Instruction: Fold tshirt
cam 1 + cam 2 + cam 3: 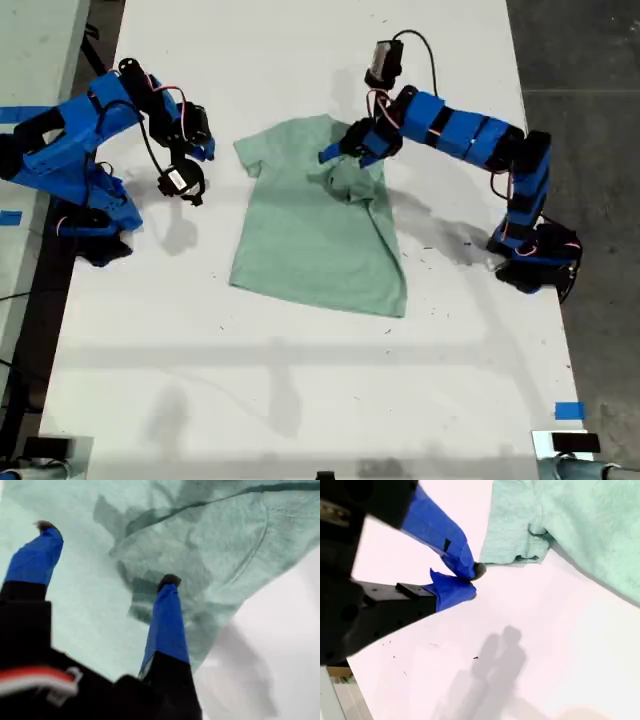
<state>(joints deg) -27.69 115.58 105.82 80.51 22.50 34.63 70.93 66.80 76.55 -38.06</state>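
**Tshirt half gathered on the table**

Exterior view: the tshirt (315, 235) lies mid-table (300, 400), bunched under my first gripper (345, 160).

First wrist view: its jaws stand wide over crumpled cloth.

Second wrist view: my second gripper (470, 582) looks nearly closed, empty, just beside a sleeve (512, 535).

Overhead exterior view; two close wrist views, all sharing the tshirt (315, 235).

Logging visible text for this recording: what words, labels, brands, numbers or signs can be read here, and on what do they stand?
None can be read in any view.
The tshirt is plain; no label shows.
My first gripper and my second gripper carry no legible marking.
The blue tape on the table is blank.
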